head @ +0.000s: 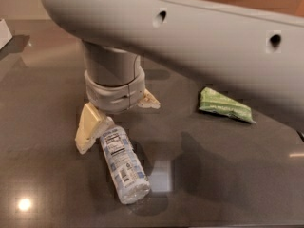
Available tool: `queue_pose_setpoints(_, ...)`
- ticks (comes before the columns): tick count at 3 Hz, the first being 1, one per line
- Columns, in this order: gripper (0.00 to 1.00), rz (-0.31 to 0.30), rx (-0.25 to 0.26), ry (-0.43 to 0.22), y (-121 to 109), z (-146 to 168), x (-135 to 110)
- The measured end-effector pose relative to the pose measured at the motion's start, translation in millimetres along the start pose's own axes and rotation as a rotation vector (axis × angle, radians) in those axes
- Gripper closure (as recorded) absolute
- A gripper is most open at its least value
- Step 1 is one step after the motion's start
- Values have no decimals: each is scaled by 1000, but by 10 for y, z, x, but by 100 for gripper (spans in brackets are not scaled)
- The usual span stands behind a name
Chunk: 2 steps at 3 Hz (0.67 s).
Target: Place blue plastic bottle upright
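The bottle is laid flat at lower centre, its top end just under the gripper, which is spread apart (nothing is held). The body should be straddled squarely before closing, so it is not rolled away.

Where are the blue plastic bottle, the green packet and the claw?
blue plastic bottle point(122, 163), camera view, on its label.
green packet point(223, 106), camera view, centre.
claw point(118, 125), camera view, between fingertips, over bottle's far end.
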<state>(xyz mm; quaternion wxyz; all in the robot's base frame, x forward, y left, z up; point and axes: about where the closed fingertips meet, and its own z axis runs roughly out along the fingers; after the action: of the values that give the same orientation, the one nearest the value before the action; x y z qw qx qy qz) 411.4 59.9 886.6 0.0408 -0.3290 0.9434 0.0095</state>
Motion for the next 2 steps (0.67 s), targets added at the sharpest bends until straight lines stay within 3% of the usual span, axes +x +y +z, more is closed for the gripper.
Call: queue_pose_setpoints(2,0,30,-18,92,141,276,106)
